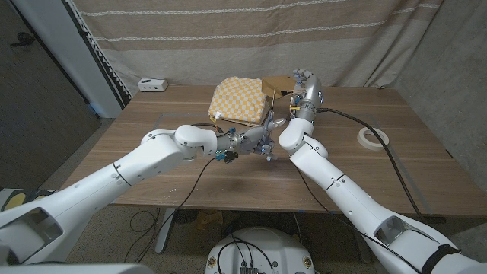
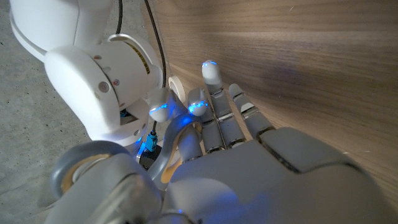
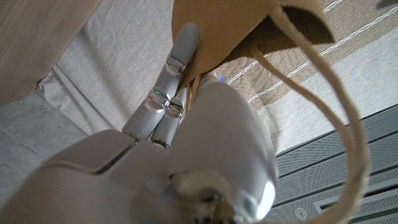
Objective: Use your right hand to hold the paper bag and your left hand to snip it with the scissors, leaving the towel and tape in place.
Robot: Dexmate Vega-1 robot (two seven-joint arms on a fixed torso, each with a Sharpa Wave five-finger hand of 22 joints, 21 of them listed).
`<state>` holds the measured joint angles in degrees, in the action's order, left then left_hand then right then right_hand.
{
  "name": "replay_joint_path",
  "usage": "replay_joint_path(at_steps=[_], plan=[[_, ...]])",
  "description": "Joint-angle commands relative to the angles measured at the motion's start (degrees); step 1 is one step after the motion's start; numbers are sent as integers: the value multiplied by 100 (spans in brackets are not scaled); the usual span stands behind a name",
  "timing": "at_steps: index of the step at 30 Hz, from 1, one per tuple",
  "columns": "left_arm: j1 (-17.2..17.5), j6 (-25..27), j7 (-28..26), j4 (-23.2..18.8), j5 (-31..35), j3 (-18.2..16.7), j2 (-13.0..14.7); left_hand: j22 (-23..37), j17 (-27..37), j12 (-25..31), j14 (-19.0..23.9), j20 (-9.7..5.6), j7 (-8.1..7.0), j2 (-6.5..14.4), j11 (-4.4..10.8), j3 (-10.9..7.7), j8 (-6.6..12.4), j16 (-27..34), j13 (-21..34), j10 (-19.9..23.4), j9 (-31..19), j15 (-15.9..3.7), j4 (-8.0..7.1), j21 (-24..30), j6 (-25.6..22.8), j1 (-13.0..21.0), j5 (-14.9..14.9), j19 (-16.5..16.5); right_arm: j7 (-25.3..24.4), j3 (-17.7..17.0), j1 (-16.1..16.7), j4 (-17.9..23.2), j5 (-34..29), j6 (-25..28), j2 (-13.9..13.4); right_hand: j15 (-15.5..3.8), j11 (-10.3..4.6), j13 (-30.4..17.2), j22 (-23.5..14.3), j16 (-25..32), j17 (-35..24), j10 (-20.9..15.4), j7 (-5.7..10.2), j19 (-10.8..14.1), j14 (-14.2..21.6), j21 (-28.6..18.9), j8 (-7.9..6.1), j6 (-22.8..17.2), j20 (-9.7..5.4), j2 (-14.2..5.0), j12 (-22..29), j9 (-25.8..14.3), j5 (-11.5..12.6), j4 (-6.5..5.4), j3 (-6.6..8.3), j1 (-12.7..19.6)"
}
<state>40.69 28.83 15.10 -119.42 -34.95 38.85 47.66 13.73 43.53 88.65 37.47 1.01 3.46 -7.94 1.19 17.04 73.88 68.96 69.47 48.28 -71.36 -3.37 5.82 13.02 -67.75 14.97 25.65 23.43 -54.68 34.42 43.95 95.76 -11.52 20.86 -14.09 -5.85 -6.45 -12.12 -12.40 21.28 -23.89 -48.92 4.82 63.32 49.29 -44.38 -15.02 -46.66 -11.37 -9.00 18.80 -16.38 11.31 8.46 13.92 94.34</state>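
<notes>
Paper bag (image 1: 278,84): plain brown kraft, pale twisted-cord handle, at the far middle of the bench (image 1: 152,152). Right robot hand (image 1: 300,78) grips its edge; in the right wrist view the fingers (image 3: 180,56) pinch the brown sheet (image 3: 236,25), handle cord looping past. Yellow-and-white checked towel (image 1: 237,100) lies just beside the bag, touching it. Left robot hand (image 1: 262,143) sits lower, mid-bench, fingers curled around scissors (image 1: 228,155) with grey handles, though the grip is partly hidden. Tape roll (image 1: 374,138) lies well apart on the right side.

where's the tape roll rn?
Head view: the tape roll lies flat on the table's right side, near the right edge, apart from the right arm, though its cable crosses over the roll.
</notes>
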Motion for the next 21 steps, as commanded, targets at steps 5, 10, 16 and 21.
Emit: replay_joint_path(at_steps=[5, 10, 16, 21], plan=[[-134, -17, 186, 127, 65, 136, -79, 11, 9, 27, 30, 4, 606, -7, 71, 243, 1677, 42, 39, 87, -2, -378, -270, 43, -683, 50, 25, 21, -19, -15, -41, -114, 11, -16, 39, -687, -33, -21, -20, -17, -11, 7, 4, -97, 20, -53, 23, 25, -206, -45, -13, -33, 28, 10, 50, 7], [-161, -2, 234, 138, 84, 170, -84, 13, 3, 24, 26, 4, 605, -13, 67, 245, 1677, 45, 26, 90, -2, -369, -273, 44, -683, 52, 24, 19, -22, -11, -57, -140, 21, -34, 47, -690, -23, -22, -20, -19, -7, 4, 3, -115, 17, -62, 30, 22, -205, -42, -21, -38, 31, 14, 49, 11], [-192, -12, 263, 184, 116, 200, -114, 14, -3, 45, 28, 5, 605, -12, 68, 244, 1677, 50, 60, 71, -2, -370, -278, 45, -685, 54, 23, 21, -8, 4, -70, -152, 21, -59, 36, -695, -34, -24, -20, -19, -4, 1, 2, -135, 18, -73, 40, 29, -205, -43, -30, -45, 34, 16, 49, 14], [-207, -28, 277, 226, 127, 206, -137, 16, 8, 29, 26, 8, 605, -12, 57, 244, 1677, 62, 32, 88, -2, -367, -283, 46, -685, 52, 24, 23, 17, 30, -74, -132, 7, -71, 26, -690, -30, -25, -20, -23, 3, -8, -1, -152, 13, -88, 47, 21, -205, -48, -37, -50, 37, 15, 50, 12]])
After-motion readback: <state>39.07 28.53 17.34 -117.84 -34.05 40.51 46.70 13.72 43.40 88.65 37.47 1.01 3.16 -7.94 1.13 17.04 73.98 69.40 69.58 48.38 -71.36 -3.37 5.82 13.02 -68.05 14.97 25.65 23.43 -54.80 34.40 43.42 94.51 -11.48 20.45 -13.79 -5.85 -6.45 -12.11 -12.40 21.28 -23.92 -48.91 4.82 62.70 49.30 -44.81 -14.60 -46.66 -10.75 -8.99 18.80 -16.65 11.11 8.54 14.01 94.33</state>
